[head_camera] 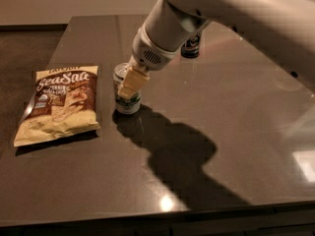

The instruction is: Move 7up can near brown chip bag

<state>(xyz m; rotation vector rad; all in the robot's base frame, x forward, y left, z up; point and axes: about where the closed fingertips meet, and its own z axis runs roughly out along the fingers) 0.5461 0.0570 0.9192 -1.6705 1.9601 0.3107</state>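
The dark worktop (236, 112) carries little around me. The brown chip bag (59, 104) lies flat at the left of the frame, its "Sea Salt" panel facing up and its long side running up and down the picture. A dark can (190, 46) stands near the top centre, partly hidden behind my arm (177, 21) and well apart from everything else. My shadow (172, 151) spreads from the centre of the frame toward the lower right. Between the bag and the thing at my hand the surface is bare, so nothing stands in the way there. My arm comes in from the upper right corner and slants down to the left, the thick white wrist section tapering to my hand (127, 91) just left of centre. The hand is opening around the 7up can (126, 103): one cream finger (131, 82) lies across the can's front face, and the other is hidden behind it. The can stands upright, its green base band at the worktop, just to the right of the bag's right edge but apart from it, level with the bag's upper half.
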